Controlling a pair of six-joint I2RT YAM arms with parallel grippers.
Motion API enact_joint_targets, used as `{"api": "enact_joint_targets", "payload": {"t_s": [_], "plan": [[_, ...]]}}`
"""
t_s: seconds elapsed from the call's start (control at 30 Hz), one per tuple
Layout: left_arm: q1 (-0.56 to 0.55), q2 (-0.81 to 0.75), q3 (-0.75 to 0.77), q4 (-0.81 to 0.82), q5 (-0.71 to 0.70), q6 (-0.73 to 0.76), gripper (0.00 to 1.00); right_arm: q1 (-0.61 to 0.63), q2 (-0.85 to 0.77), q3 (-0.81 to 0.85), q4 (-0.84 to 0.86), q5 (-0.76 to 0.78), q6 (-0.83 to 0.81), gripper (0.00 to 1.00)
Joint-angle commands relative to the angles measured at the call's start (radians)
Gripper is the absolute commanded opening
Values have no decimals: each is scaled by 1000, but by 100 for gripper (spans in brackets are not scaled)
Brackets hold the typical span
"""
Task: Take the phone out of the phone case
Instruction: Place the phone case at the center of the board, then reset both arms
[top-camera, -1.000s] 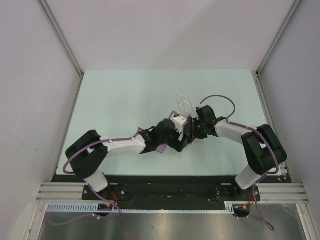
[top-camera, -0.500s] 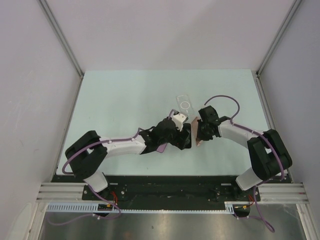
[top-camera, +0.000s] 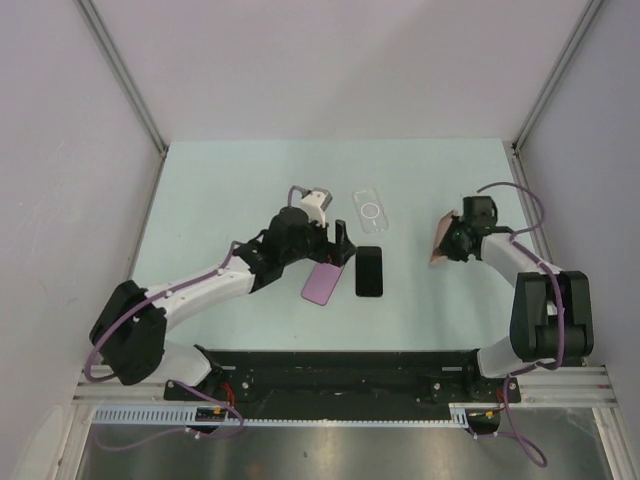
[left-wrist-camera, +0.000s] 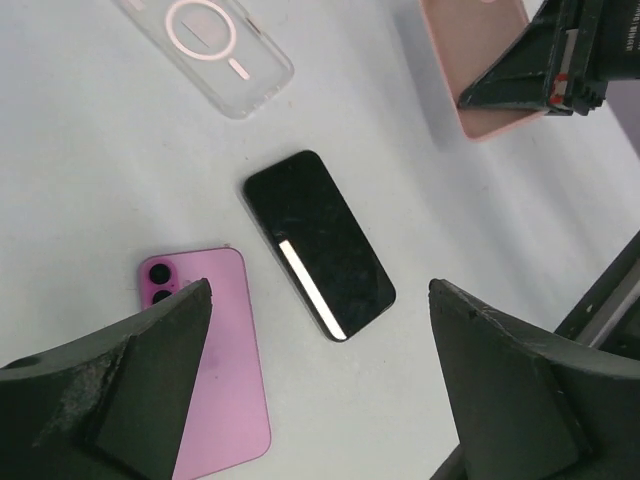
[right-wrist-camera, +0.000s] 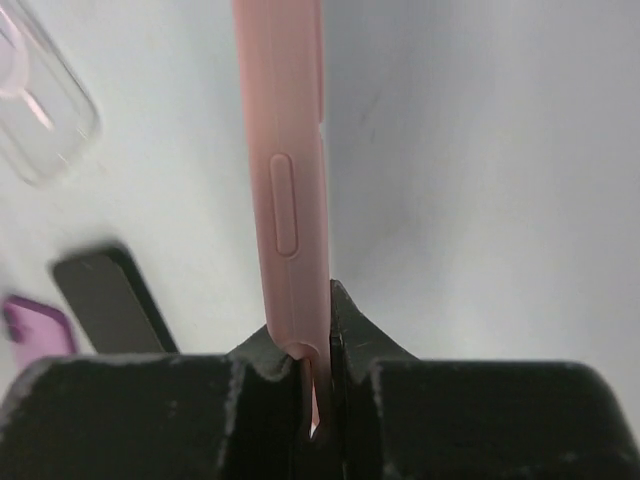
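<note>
A black phone (top-camera: 369, 270) lies flat on the table, screen up, out of its case; it also shows in the left wrist view (left-wrist-camera: 318, 245) and the right wrist view (right-wrist-camera: 105, 305). My right gripper (top-camera: 455, 240) is shut on an empty pink phone case (top-camera: 440, 238) and holds it above the table's right side, edge-on in its wrist view (right-wrist-camera: 285, 180). The jaws (right-wrist-camera: 318, 360) pinch the case's wall. My left gripper (top-camera: 338, 247) is open and empty above and just left of the black phone, its fingers (left-wrist-camera: 150, 360) spread wide.
A pink phone (top-camera: 322, 283) lies back up beside the black one, on its left (left-wrist-camera: 205, 360). A clear case (top-camera: 370, 210) with a ring mark lies further back (left-wrist-camera: 205, 50). Grey walls enclose the table on three sides.
The two grippers have parted. My right gripper moved right carrying the pink case. The left gripper rose and drew back left, and the black phone now lies on the table.
</note>
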Motion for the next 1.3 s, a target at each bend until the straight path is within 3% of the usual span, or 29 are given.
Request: {"api": "enact_joint_targets", "payload": {"t_s": [0.0,0.07,0.1,0.17,0.3,0.47,0.57,0.73,1.0,1.27], "plan": [[47,-105,-11,-42,82,-56,94,-165,6,23,288,-278,4,1],[66,-143,-22,-62,91,-58,94,-225,64,23,355,-359,48,17],[69,-157,-25,-71,93,-58,95,-276,84,23,425,-425,71,40],[81,-186,-27,-73,88,-58,96,-317,115,27,439,-441,119,63],[106,-215,-16,-162,84,-72,98,-394,55,29,293,-277,119,90],[153,-253,-2,-226,62,-99,100,-416,-104,27,134,-104,69,95],[185,-279,-4,-255,88,-96,100,-407,-212,27,56,-88,55,97],[224,-335,-13,-308,131,-72,100,-322,-353,27,-82,2,18,99],[235,-390,-30,-372,102,-61,100,-56,-410,21,-272,228,50,100],[235,-425,-91,-378,85,-63,100,-11,-465,-45,-283,273,85,100]]}}
